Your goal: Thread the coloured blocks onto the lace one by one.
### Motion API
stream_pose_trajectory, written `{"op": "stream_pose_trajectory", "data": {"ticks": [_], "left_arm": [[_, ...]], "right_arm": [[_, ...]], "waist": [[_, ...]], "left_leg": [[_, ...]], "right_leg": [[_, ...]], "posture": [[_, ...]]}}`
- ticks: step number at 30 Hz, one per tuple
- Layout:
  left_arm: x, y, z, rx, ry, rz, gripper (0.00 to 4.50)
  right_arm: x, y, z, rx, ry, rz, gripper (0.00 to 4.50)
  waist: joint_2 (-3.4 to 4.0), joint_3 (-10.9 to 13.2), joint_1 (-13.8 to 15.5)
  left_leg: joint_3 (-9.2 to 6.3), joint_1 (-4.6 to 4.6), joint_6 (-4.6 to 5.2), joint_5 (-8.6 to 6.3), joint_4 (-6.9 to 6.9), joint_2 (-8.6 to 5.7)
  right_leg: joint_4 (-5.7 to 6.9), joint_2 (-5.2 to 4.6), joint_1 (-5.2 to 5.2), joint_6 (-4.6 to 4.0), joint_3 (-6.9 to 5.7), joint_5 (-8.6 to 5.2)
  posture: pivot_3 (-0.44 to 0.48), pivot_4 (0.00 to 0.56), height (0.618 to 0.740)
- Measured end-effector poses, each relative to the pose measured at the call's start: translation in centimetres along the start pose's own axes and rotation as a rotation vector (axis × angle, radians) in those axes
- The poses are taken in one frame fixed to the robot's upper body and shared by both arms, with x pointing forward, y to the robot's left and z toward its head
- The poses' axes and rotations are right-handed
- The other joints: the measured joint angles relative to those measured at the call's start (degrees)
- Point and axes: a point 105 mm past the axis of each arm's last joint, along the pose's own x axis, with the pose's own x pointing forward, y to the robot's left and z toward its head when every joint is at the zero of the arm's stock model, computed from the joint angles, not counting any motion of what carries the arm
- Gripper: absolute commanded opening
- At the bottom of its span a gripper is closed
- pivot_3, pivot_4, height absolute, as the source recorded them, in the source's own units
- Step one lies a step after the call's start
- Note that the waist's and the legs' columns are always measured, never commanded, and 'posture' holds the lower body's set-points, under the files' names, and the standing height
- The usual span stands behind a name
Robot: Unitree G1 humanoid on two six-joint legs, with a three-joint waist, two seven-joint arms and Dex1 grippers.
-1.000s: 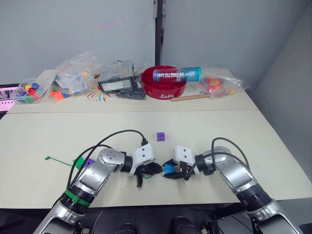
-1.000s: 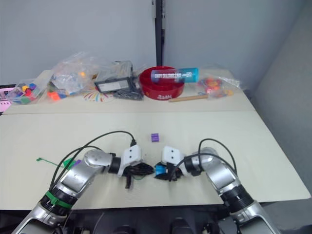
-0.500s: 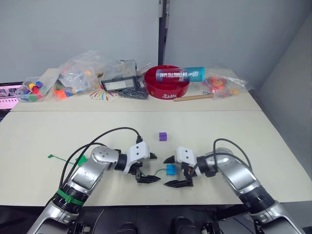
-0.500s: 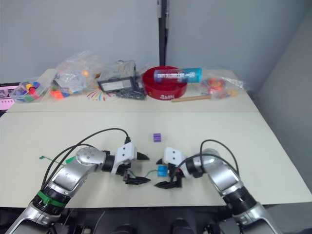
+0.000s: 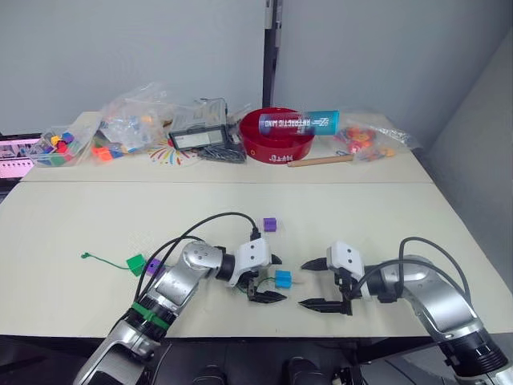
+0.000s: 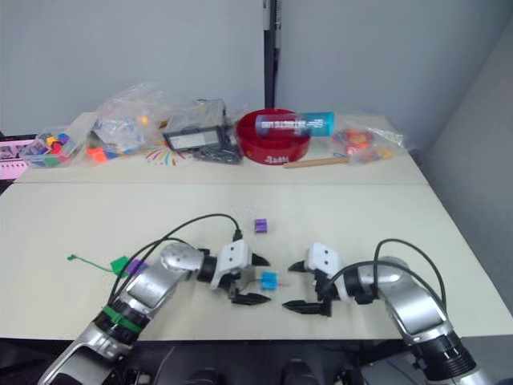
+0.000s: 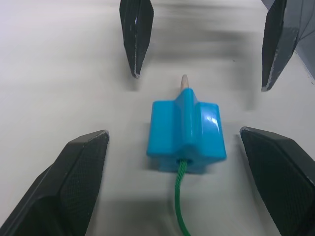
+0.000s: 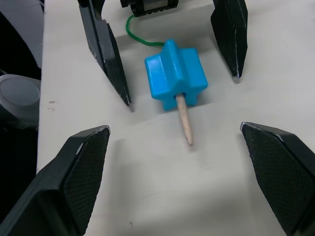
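A cyan-blue block [image 5: 282, 278] lies on the table with the lace through it. The green cord [image 7: 180, 196] enters one face and the tan tip [image 8: 184, 120] sticks out of the other. My left gripper [image 5: 271, 278] is open, its fingers on either side of the block and not touching it. My right gripper [image 5: 314, 284] is open a little to the right, facing the tip. A purple block [image 5: 270, 224] sits loose just beyond. A green block [image 5: 135, 261] and another purple block [image 5: 152, 266] lie along the cord by my left forearm, near the knotted tail [image 5: 82, 256].
At the back stand a red bowl [image 5: 280, 144] with a tube across it, a wooden stick [image 5: 321, 160], a black device [image 5: 195, 139] and clear bags of small toys [image 5: 120, 128]. A seam crosses the table [image 5: 401, 208] in front of them.
Both grippers have opened and let go of the blue block and lace. The right gripper has drawn back to the right, and the left gripper has moved in around the block.
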Motion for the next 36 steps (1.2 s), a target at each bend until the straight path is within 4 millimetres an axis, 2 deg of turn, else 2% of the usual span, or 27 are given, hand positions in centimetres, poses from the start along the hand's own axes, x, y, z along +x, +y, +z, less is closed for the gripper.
{"op": "stream_pose_trajectory", "data": {"ticks": [3, 4, 10, 11, 12, 16, 17, 19, 29, 30, 36], "left_arm": [[0.1, 0.0, 0.0, 0.011, -0.005, -0.003, 4.49], [0.2, 0.0, 0.0, 0.011, -0.007, -0.005, 3.93], [0.3, -0.3, 0.1, 0.009, -0.013, -0.033, 2.05], [0.4, -0.3, 0.1, 0.008, -0.014, -0.036, 1.55], [0.4, -0.4, 0.1, 0.008, -0.015, -0.036, 1.39], [0.4, -0.4, 0.1, 0.007, -0.015, -0.042, 1.39], [0.4, -0.4, 0.1, 0.007, -0.014, -0.043, 1.39], [0.4, -0.4, 0.1, 0.007, -0.014, -0.043, 1.39], [0.3, -0.4, 0.1, 0.01, -0.011, -0.046, 1.39], [0.3, -0.4, 0.1, 0.01, -0.011, -0.048, 1.39], [0.1, -0.3, 0.0, 0.013, -0.002, -0.045, 1.39]], "right_arm": [[0.0, -0.1, 0.0, -0.004, -0.002, -0.012, 4.5], [0.0, -0.2, 0.0, -0.005, -0.002, -0.016, 4.5], [0.2, -0.2, 0.0, -0.005, -0.001, -0.024, 4.5], [0.4, -0.2, 0.0, -0.009, 0.001, -0.024, 4.5], [0.5, -0.1, -0.1, -0.009, 0.001, -0.023, 4.5], [0.8, -0.1, -0.3, -0.013, 0.01, -0.014, 4.5], [0.9, -0.1, -0.4, -0.014, 0.013, -0.011, 4.11], [1.0, -0.2, -0.4, -0.022, 0.02, -0.014, 3.71], [1.4, -0.4, -0.5, -0.051, 0.026, -0.019, 0.26], [1.5, -0.4, -0.5, -0.055, 0.028, -0.017, 0.02], [1.6, -0.3, -0.5, -0.07, 0.03, -0.011, 0.0]], "waist": [[0.0, 0.0, 0.1], [0.0, 0.0, 0.1], [0.0, 0.0, 0.2], [0.0, 0.0, 0.1], [0.0, 0.0, 0.1], [0.0, 0.0, 0.2], [0.0, 0.0, 0.2], [0.0, 0.0, 0.1], [0.0, 0.0, 0.1], [0.0, 0.0, 0.1], [0.0, 0.0, 0.1]], "left_leg": [[0.0, 0.0, 0.0, 0.0, 0.0, -0.01], [0.0, 0.0, 0.0, 0.0, 0.02, -0.01], [0.0, 0.0, 0.0, 0.0, 0.02, -0.01], [0.0, 0.0, 0.0, 0.0, 0.02, -0.01], [0.0, 0.0, 0.0, 0.0, 0.02, -0.01], [0.0, 0.0, 0.0, 0.0, 0.02, -0.01], [0.0, 0.0, 0.0, 0.0, 0.02, -0.01], [0.0, 0.0, 0.0, 0.0, 0.02, -0.01], [0.0, 0.01, 0.0, 0.0, 0.02, -0.01], [0.0, 0.01, 0.0, 0.0, 0.02, -0.01], [0.0, 0.02, 0.0, 0.0, 0.03, 0.0]], "right_leg": [[0.0, -0.01, 0.01, 0.0, 0.0, 0.0], [0.0, -0.01, 0.01, 0.01, 0.0, 0.0], [0.0, -0.01, 0.01, 0.01, 0.0, 0.0], [0.0, -0.01, 0.01, 0.01, 0.0, 0.0], [0.0, -0.01, 0.01, 0.01, 0.0, 0.0], [0.0, -0.01, 0.01, 0.01, 0.0, 0.0], [0.0, -0.01, 0.01, 0.01, 0.0, 0.0], [0.0, -0.01, 0.01, 0.01, 0.0, 0.0], [0.01, -0.01, 0.01, 0.01, 0.0, 0.0], [0.01, -0.01, 0.01, 0.01, 0.0, 0.0], [0.02, 0.0, 0.02, 0.01, 0.0, 0.0]], "posture": [[0.0, 0.15, 0.731], [0.0, 0.15, 0.731], [0.0, 0.15, 0.731], [0.0, 0.15, 0.731], [0.0, 0.15, 0.731], [0.0, 0.15, 0.731], [0.0, 0.15, 0.731], [0.0, 0.15, 0.731], [0.0, 0.15, 0.731], [0.0, 0.15, 0.731], [0.0, 0.15, 0.731]]}}
